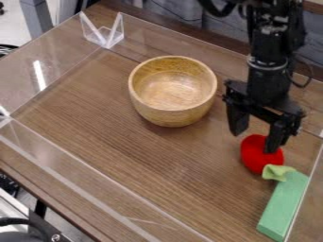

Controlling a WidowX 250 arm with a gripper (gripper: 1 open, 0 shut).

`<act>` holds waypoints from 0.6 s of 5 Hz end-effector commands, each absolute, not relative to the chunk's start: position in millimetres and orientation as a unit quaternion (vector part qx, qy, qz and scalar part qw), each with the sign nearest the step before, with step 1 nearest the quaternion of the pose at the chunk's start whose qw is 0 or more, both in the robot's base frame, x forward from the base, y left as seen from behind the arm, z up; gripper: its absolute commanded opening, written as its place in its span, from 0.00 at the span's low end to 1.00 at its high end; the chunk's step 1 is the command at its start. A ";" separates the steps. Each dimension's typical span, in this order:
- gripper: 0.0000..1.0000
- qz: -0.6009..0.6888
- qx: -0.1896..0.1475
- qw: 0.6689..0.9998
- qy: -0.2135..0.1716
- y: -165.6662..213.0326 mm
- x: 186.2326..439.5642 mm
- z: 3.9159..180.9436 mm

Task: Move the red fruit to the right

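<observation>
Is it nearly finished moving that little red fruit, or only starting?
Nearly finished, it seems. Done: the red fruit lies on the table to the right of the wooden bowl, touching the green block. In hand: nothing; the gripper hangs just above the fruit, jaws open. Left: probably only pulling the arm away.

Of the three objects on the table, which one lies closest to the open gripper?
The red fruit, directly under the gripper. The wooden bowl sits further left, and the green block lies nearer the camera.
</observation>
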State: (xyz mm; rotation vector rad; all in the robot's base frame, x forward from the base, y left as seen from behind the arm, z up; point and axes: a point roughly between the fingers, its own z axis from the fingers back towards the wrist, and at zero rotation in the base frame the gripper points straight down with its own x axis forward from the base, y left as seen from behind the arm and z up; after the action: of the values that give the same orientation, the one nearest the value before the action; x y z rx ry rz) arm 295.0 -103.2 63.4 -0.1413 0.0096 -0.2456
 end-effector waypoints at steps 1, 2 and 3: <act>1.00 -0.113 -0.066 0.990 -0.047 -98.8 306.3 98.5; 1.00 -0.100 -0.056 0.992 -0.059 -88.5 305.8 108.9; 1.00 -0.065 -0.045 0.994 -0.077 -74.9 291.4 135.4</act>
State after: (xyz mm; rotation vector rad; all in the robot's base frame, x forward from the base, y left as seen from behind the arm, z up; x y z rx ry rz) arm 287.7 -76.7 124.5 -0.0883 -0.1176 -0.1359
